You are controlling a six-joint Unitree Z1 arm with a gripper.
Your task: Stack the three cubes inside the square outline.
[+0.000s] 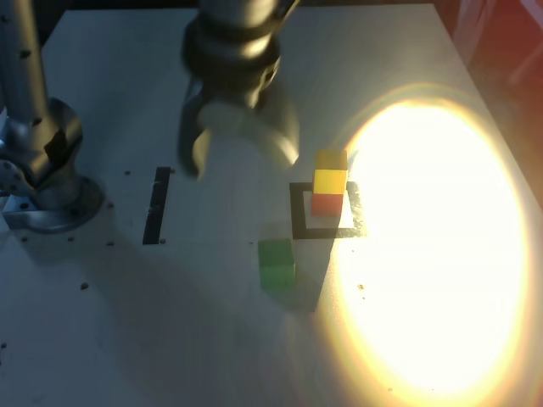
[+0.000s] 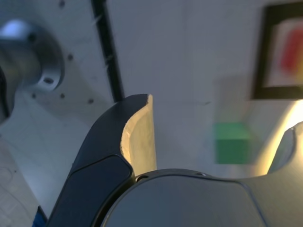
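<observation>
The yellow cube [image 1: 330, 180] sits on top of the red cube [image 1: 327, 204], and this stack stands near the middle of the square outline [image 1: 297, 214]. The green cube [image 1: 277, 261] lies on the table just outside the outline's near left corner in the exterior view. My gripper [image 1: 242, 157] hangs above the table, up and to the exterior view's left of the stack, open and holding nothing. In the wrist view the green cube [image 2: 232, 143] shows between the spread fingers [image 2: 137, 137] of the gripper [image 2: 223, 111]. The outline [image 2: 260, 61] and a blurred red cube [image 2: 291, 52] are beyond it.
A straight black tape strip [image 1: 157, 203] lies on the white table at the exterior view's left, near the arm's metal base [image 1: 38, 170]. A strong glare [image 1: 433, 246] washes out the table to the right of the outline. Small screw holes dot the surface.
</observation>
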